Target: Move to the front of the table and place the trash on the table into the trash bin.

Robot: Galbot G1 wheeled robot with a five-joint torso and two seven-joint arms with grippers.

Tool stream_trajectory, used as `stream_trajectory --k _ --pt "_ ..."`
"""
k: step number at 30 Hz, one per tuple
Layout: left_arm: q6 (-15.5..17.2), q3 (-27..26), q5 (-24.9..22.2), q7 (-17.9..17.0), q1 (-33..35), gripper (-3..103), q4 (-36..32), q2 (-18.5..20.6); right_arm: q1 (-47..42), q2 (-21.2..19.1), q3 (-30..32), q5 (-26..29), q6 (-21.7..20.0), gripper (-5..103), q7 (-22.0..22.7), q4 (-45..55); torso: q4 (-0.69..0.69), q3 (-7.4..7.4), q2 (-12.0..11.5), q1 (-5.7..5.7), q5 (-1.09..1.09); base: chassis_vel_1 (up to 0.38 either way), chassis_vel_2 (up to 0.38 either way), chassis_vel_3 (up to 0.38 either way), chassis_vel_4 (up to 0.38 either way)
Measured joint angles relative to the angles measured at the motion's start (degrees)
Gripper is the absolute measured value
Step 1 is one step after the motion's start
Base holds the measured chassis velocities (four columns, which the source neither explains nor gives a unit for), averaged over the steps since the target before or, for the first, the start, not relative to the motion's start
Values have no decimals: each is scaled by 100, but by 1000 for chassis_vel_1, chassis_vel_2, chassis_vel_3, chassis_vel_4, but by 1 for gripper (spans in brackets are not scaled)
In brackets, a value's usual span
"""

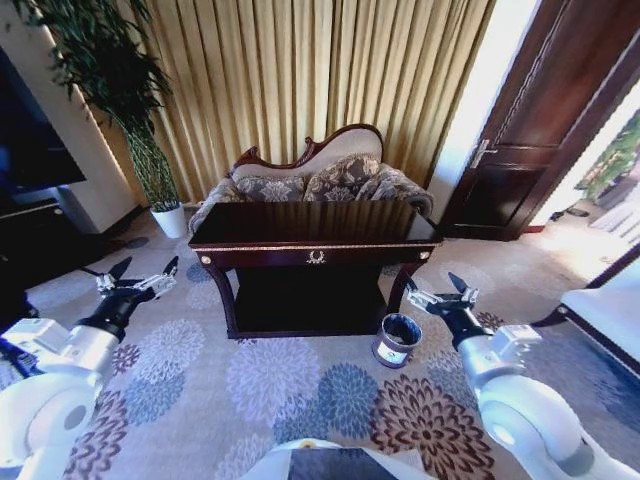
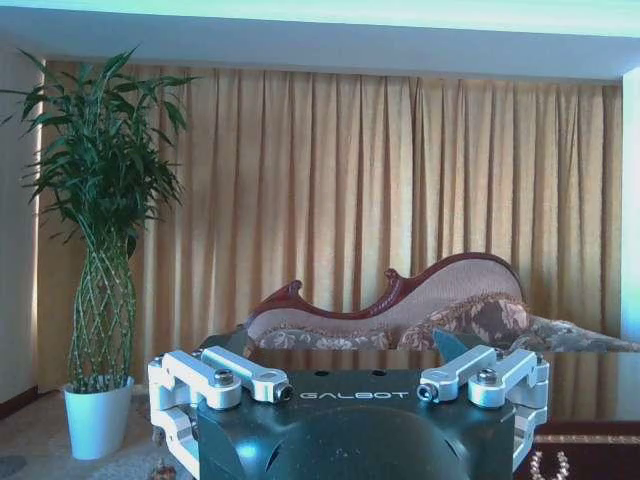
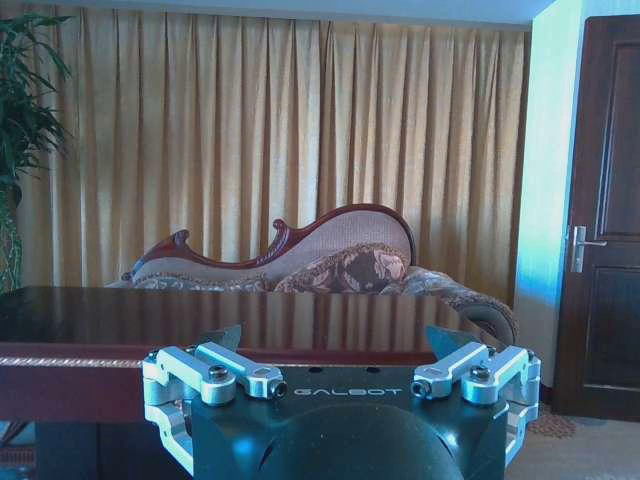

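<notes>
With both the left claw point(image 1: 140, 272) and right claw point(image 1: 440, 292) spread apart and empty, the table point(image 1: 315, 243) stands ahead between them and the bin point(image 1: 397, 339) just left of the right claw, so driving closer risks toppling it.

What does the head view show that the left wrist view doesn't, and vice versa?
Head view alone: the trash bin on the carpet by the table's right front leg, the dark door, and both open pincers, left pincer and right pincer, held in front of the table.

Left wrist view alone: the ceiling and the plant's full crown.

Both: the table, the chaise, gold curtains, the potted plant.
</notes>
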Motion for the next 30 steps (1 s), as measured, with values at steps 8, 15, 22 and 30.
stream_trajectory --k 8,15,22,30 --pt "5 -4 1 0 -1 100 4 -5 -29 31 8 -15 2 100 -1 -3 0 0 0 0 -1 167 -157 -178 147" --pt "7 -6 1 -1 4 100 0 -18 -31 26 46 -16 3 100 -1 -4 1 1 -1 2 1 161 -169 -157 195" --pt "8 -6 1 -1 10 100 1 -27 -43 26 93 -14 4 100 0 -5 0 0 -1 2 0 175 -188 -177 188" --pt "7 -12 0 2 13 100 0 -27 -52 37 127 -11 4 100 3 -5 0 0 0 0 -1 201 -196 -204 196"
